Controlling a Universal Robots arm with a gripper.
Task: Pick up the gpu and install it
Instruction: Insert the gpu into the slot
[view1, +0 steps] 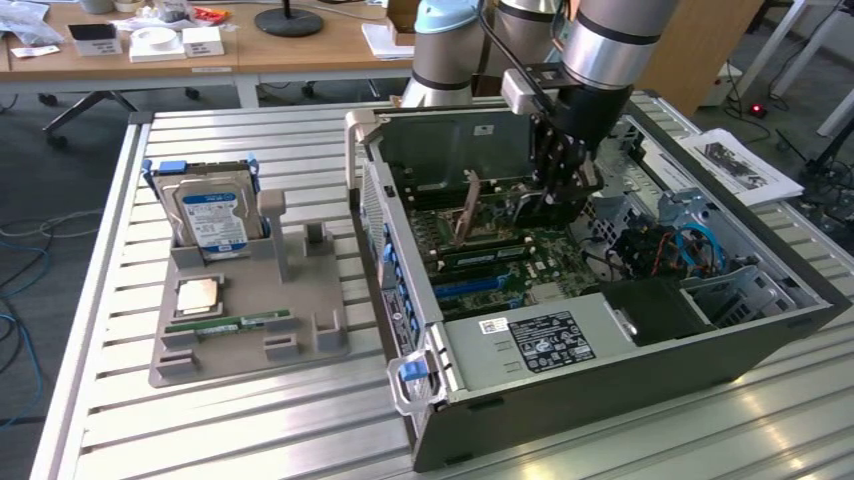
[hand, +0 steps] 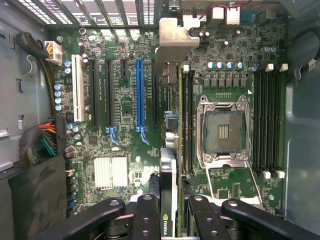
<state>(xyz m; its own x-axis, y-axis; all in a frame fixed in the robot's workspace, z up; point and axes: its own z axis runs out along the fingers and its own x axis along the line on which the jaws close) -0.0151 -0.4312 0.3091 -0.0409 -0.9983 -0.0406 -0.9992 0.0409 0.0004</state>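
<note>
Reaching down into the open computer case (view1: 627, 390) on the slatted tabletop (view1: 200, 430), the hand (view1: 561, 195) is closed on the gpu (hand: 168, 185). The wrist view shows the card edge-on between the dark fingers (hand: 146, 220), so neither face can be seen. A green logo marks its near end, and the silver end bracket (hand: 174, 45) stands at the far end, close to the case's vented wall. The card hangs over the motherboard (hand: 125, 125), between the blue slot (hand: 140, 95) and the memory slots beside the processor socket (hand: 223, 131). Whether its lower edge sits in a slot cannot be told (the card itself covers that spot). In the exterior view the wrist hides most of the grip. A narrow brownish strip just beside the hand looks like part of the card, though it is hard to make out. At the exterior view's left, well apart from the case, a grey holder (view1: 240, 350) carries an upright hard drive (view1: 214, 222), a flat chip (view1: 198, 294) and a green memory stick (view1: 247, 323). The arm's upper part is cut off at the picture's edge.
</note>
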